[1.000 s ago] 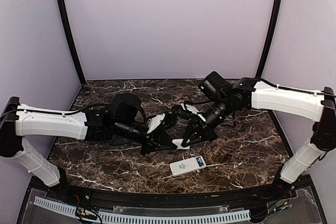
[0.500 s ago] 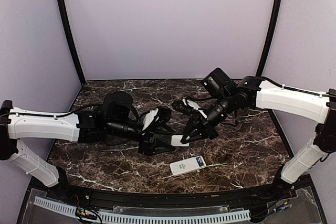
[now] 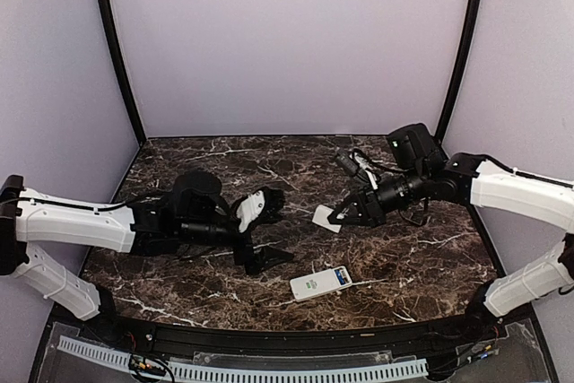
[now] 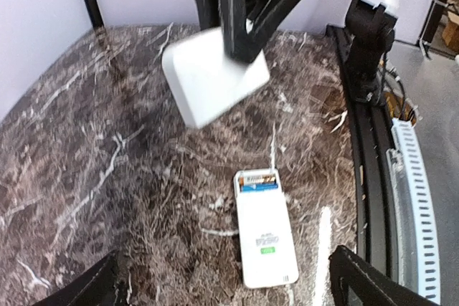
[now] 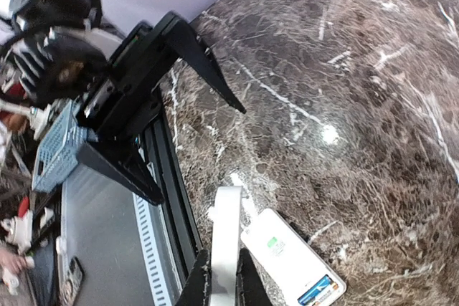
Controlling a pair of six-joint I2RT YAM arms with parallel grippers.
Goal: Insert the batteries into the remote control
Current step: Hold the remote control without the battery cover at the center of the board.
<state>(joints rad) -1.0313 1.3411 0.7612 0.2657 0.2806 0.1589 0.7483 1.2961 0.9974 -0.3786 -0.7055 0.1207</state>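
Two arms, one remote (image 3: 316, 285), one loose white cover (image 3: 325, 218), one marble table (image 3: 421, 257). The left gripper (image 3: 273, 229) stands spread wide with nothing between its jaws. The right gripper (image 3: 341, 214) is pinched on the cover. The remote lies flat on the table at 6 o'clock from the cover, near the front edge and well apart from both grippers, its long axis running from 8 to 2 o'clock. It is a slim white handset whose upper face is plain, with a small green mark at mid-length and an uncovered bay at the 2 o'clock end. The batteries (image 3: 342, 275) show in that bay as a blue band, too small to count. Only the top view shows both grippers whole. The left wrist view shows the cover's broad face, a blurred rounded rectangle raised above the table at 12 o'clock from the remote, and an orange streak in the bay. The right wrist view shows the cover edge-on, a thin white strip between the fingers, with the remote at 3 o'clock of it.
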